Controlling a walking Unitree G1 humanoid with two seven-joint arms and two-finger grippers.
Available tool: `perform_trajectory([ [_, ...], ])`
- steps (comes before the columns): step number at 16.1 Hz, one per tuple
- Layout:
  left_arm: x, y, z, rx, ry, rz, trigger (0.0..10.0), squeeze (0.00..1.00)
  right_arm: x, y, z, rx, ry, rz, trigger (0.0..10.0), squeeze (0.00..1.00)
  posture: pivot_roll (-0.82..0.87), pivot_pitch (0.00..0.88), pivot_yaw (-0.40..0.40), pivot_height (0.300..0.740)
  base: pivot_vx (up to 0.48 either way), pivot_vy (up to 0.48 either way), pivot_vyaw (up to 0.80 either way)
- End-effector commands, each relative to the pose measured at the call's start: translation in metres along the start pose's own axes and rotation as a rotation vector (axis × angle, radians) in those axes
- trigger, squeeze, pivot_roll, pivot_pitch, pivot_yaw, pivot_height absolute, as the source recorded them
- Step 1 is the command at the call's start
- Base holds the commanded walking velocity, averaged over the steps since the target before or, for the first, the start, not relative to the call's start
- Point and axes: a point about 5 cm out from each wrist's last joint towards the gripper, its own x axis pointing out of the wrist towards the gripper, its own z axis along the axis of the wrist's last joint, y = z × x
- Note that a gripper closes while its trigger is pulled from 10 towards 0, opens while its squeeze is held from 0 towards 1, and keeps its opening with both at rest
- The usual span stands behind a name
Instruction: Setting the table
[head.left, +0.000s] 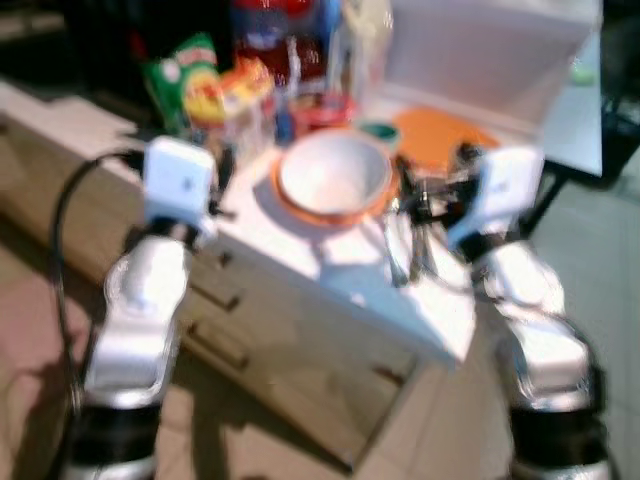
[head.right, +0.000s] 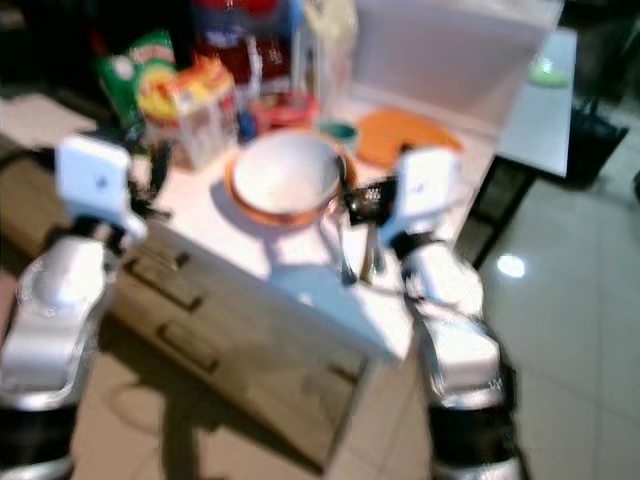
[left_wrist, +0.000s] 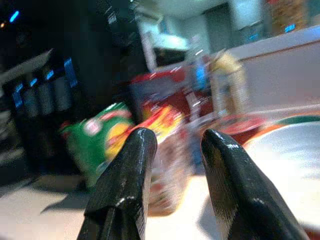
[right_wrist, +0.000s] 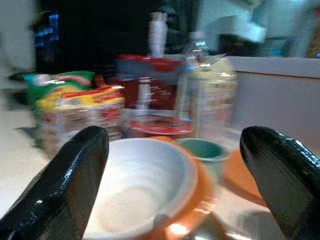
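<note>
Right gripper (right_wrist: 175, 180) is spread wide open with nothing in it, hovering at the near edge of the white worktop (head.left: 350, 262) just right of the white bowl (head.left: 333, 172). Left gripper (left_wrist: 172, 165) sits at the worktop's left edge, fingers only slightly parted with a narrow gap, also holding nothing. The bowl rests on an orange plate (head.left: 300, 210) around the middle of the worktop, and some cutlery (head.left: 405, 250) lies right beside it toward the near right corner, just below the right gripper. Behind the plate there's a small teal cup (right_wrist: 204, 149) and an orange mat (head.left: 440, 135) toward the back right. Along the back left edge stand a green bag (head.left: 180, 75), a yellow-and-red packet (head.left: 235, 95) and a red-lidded tub (right_wrist: 159, 125), but it's all too blurry to read any brand or label.
</note>
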Motion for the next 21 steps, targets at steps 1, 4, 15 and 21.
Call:
perform_trajectory([
  [1,0.002,-0.007,0.003,-0.012,-0.011,-0.019,10.0,0.00,-0.001,-0.008,0.006,-0.008,-0.021,-0.015,10.0,0.00,0.09,0.000,-0.047,0.740,0.360,0.000,0.00],
  [4,0.000,-0.005,0.003,-0.016,-0.023,-0.016,10.0,0.00,0.000,-0.009,0.008,0.001,-0.031,-0.013,10.0,0.00,0.09,0.000,-0.048,0.740,0.117,0.000,0.00],
  [15,-0.003,-0.014,0.007,-0.058,-0.041,-0.121,10.0,0.00,0.034,-0.026,0.033,0.033,0.011,0.063,10.0,1.00,0.09,0.000,-0.056,0.740,0.000,0.000,0.00],
  [21,-0.004,-0.023,0.007,-0.049,-0.028,-0.189,10.0,0.00,0.090,-0.052,0.033,-0.056,0.251,0.125,10.0,1.00,0.09,0.000,-0.059,0.740,0.000,0.000,0.00],
])
